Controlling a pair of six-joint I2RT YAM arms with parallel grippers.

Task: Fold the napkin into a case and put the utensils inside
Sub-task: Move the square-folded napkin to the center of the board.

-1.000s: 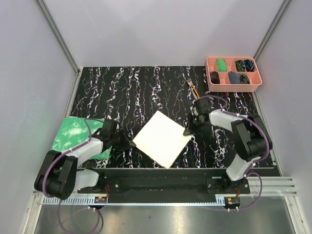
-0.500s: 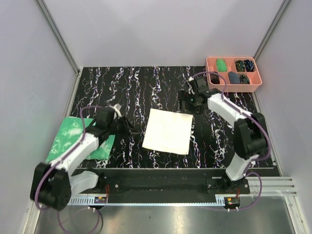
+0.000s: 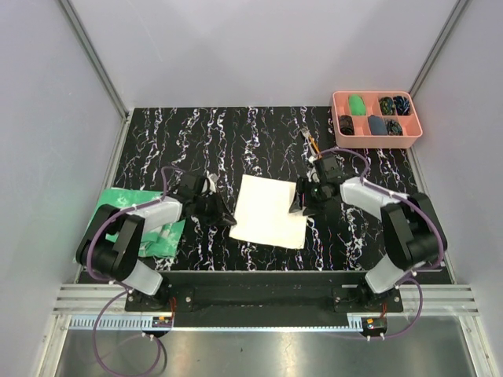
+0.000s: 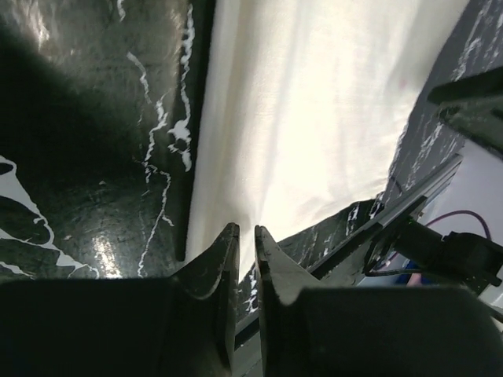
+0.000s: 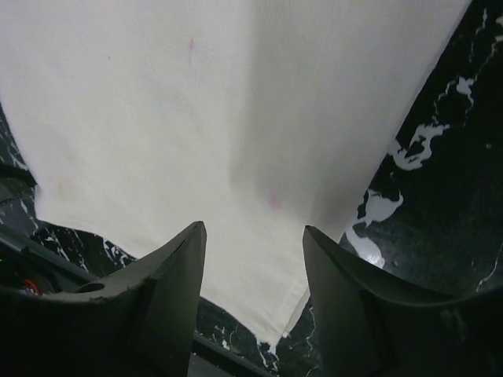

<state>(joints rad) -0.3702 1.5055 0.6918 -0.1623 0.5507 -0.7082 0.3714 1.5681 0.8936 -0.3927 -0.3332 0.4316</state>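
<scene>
Napkin (image 3: 267,212), one of it, lies flat and unfolded on the black marbled table (image 3: 196,141), a single cream-white square turned a little askew, between my two arms.

My left gripper (image 4: 246,232) sits low at the cloth's left edge. Its two fingers (image 4: 220,263) are drawn almost together, with only a thin slit between them. I cannot tell whether that slit has the napkin's hem in it or merely hangs over it.

My right gripper (image 5: 253,232) is over the cloth's right side, near its far right corner. Its two fingers (image 5: 169,267) are spread well apart, with bare cloth showing between them, and they have hold of nothing.

The utensils (image 3: 310,139) lie on the table beyond my right gripper, apart from the napkin. I make out silver tines and an orange handle, but they are too small for me to count as two with certainty.

One green-and-white mottled cloth (image 3: 126,220) lies at the table's left edge, partly under my left arm. One pink tray (image 3: 335,114) stands at the far right corner, divided into compartments that hold one green piece and several dark ones.
</scene>
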